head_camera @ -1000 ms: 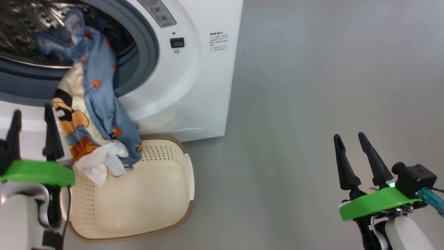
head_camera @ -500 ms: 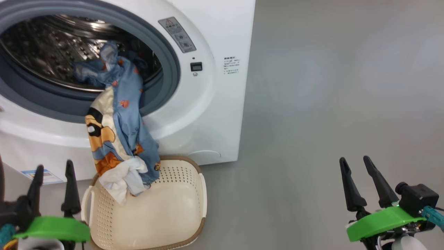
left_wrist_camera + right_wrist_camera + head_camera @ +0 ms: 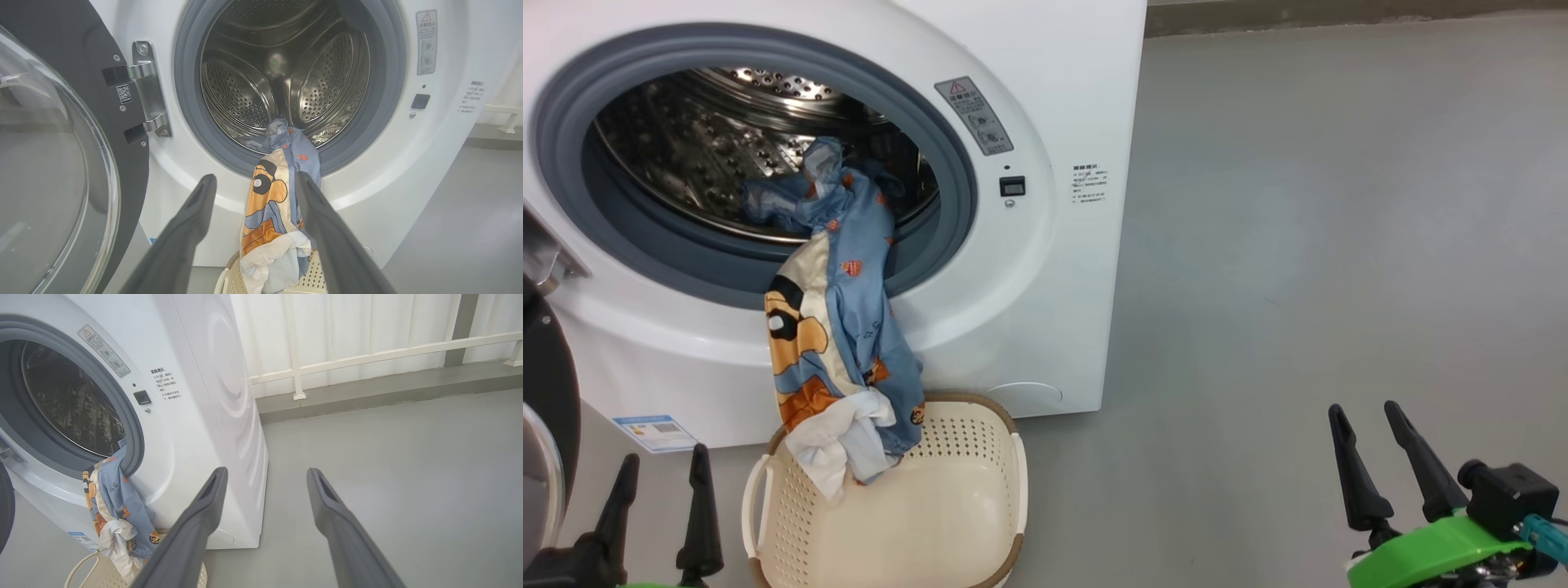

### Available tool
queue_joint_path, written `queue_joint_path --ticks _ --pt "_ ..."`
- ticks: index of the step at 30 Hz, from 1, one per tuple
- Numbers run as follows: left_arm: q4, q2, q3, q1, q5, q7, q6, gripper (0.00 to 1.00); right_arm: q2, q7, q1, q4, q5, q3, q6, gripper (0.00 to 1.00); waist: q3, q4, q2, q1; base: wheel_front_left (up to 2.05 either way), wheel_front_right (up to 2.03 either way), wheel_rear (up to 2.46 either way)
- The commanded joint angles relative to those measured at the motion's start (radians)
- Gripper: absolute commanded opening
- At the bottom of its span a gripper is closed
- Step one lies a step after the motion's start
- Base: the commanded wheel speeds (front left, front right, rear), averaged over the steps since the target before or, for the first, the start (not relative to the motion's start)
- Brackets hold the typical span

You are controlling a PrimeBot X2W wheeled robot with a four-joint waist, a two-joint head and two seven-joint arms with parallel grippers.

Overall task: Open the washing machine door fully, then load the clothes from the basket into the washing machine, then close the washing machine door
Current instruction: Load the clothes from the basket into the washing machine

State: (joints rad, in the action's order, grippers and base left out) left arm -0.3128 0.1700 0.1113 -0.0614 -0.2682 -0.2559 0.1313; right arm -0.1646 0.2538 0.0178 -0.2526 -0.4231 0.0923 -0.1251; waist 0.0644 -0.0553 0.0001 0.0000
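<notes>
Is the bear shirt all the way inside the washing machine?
No, the clothes hang out of the washing machine, over its grey ring and down into the basket.

Shiny perforated steel drum (image 3: 286, 77)

The white washing machine (image 3: 1054, 310) stands with its black-rimmed glass door (image 3: 53, 155) swung wide open on the left. Blue bear-print clothes (image 3: 845, 327) trail from the drum over the grey ring, down into the cream basket (image 3: 964, 490) on the floor just in front.
</notes>
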Motion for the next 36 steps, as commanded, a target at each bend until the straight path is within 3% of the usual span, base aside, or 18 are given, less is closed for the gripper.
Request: queue_joint_path --ticks 1,23,36 --pt "0.033 0.019 0.04 -0.007 0.001 -0.006 -0.001 1.0 -0.021 0.008 -0.009 0.023 -0.004 0.017 -0.006 1.0 -0.002 0.0 -0.0001 0.0 0.0 0.0 0.0" --pt "0.072 -0.017 0.051 0.027 -0.001 -0.006 -0.001 1.0 -0.023 0.008 -0.007 0.03 0.0 0.009 -0.006 1.0 0.01 0.007 -0.0001 0.0 0.0 0.0 0.0" --pt "-0.021 -0.035 0.0 -0.051 -0.031 -0.006 -0.001 1.0 -0.007 0.008 0.044 0.048 0.01 0.002 -0.006 1.0 0.124 0.011 -0.0001 0.0 0.0 0.0 0.0"
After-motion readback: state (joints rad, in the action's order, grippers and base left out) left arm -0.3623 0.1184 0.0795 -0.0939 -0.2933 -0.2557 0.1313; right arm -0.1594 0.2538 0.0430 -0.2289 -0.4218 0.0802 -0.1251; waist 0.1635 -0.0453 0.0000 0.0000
